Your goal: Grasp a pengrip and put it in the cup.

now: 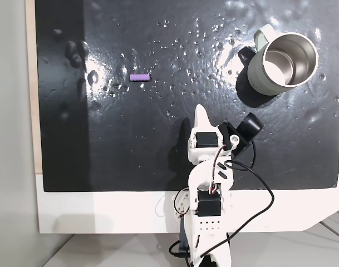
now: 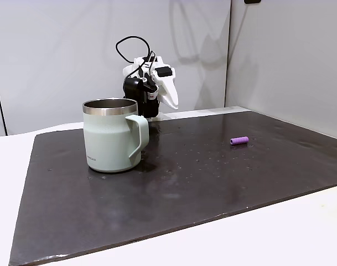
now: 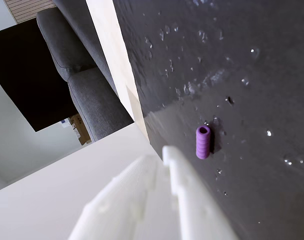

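The purple pengrip (image 1: 140, 77) lies on its side on the black mat, left of centre in a fixed view; it also shows at the mat's right (image 2: 239, 141) and near the middle of the wrist view (image 3: 203, 142). The sage-green cup (image 1: 257, 79) stands upright at the mat's far right corner, steel interior showing, handle (image 2: 140, 133) turned sideways. My white gripper (image 1: 201, 113) hangs above the mat near the arm's base, shut with nothing between its fingers (image 3: 179, 172). It is well apart from both the pengrip and the cup, tip (image 2: 171, 100) pointing more sideways than down.
The black mat (image 1: 158, 144) is wrinkled and speckled with small shiny dimples. It lies on a white table (image 1: 102, 214) with a wooden strip (image 1: 30, 83) along its left edge. A grey sofa (image 3: 87, 95) stands beyond the table in the wrist view.
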Controlling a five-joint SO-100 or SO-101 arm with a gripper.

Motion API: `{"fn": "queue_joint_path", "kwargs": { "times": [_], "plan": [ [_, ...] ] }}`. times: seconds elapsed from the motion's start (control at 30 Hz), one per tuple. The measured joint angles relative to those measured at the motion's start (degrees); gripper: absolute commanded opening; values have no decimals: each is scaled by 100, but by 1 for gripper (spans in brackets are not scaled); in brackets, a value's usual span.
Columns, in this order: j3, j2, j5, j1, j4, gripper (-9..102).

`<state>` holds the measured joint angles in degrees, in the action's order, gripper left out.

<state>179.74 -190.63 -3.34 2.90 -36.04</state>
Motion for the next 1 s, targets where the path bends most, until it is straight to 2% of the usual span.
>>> {"fn": "queue_joint_path", "kwargs": {
  "times": [0.57,0.7,0.83,1.0],
  "plan": [
    [-9,0,281,202,0,0],
    [-255,-9,299,264,-378,0],
    [-1046,264,141,738,-870,0],
    [-3050,2109,-413,1125,-1494,0]
  ]
}}
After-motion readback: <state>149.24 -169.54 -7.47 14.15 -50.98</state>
